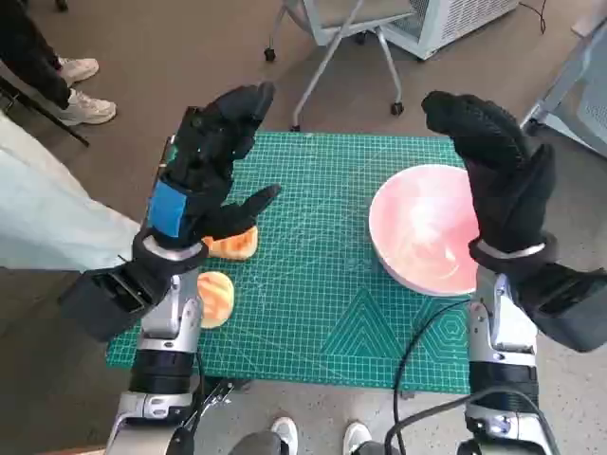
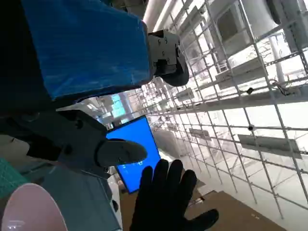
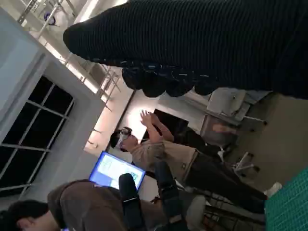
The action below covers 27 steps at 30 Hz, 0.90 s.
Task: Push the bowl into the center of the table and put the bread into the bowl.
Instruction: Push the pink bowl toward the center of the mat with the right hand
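Observation:
A pink bowl (image 1: 424,240) sits on the right side of the green cutting mat (image 1: 322,294); its rim also shows in the left wrist view (image 2: 29,207). Two pieces of bread lie at the mat's left: one (image 1: 233,245) partly hidden under my left hand, the other (image 1: 215,298) beside my left forearm. My left hand (image 1: 211,156) is raised above the mat's left part, fingers spread, holding nothing. My gloved right hand (image 1: 495,161) is raised over the bowl's right edge, fingers up and apart, empty. The left wrist view also catches the right hand (image 2: 166,199).
A rolling chair (image 1: 341,28) and a white cabinet (image 1: 455,19) stand beyond the table. A person's legs and shoes (image 1: 71,90) are at the far left, a pale cloth (image 1: 47,209) beside the table. In the right wrist view, people (image 3: 163,154) are nearby with a laptop (image 3: 113,171).

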Each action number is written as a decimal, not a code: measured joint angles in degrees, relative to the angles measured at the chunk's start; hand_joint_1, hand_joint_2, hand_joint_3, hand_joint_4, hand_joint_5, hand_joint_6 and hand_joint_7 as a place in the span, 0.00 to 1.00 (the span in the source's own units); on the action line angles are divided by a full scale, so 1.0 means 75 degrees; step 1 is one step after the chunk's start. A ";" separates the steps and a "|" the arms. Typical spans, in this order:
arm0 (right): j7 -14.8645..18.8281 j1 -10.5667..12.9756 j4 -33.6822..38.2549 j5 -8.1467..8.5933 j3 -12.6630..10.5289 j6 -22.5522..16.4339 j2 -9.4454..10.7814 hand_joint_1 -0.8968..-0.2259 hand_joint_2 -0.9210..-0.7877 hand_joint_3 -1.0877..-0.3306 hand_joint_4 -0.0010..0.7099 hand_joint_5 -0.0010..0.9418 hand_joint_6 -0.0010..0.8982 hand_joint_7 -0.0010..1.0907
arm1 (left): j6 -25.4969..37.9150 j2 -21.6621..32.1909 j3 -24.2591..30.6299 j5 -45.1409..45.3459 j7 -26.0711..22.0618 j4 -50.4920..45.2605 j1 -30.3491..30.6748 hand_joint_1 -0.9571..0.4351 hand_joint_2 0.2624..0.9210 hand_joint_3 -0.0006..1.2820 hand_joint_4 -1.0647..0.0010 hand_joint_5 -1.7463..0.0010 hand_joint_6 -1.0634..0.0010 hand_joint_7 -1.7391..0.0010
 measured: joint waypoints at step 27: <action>0.0002 0.0042 -0.0037 0.0003 -0.0001 0.0007 0.0000 0.33 0.00 0.48 0.36 0.00 0.07 0.54 | 0.0118 0.0009 -0.0003 -0.0010 -0.0004 -0.0012 0.0097 0.59 0.95 0.31 0.78 0.97 1.00 0.60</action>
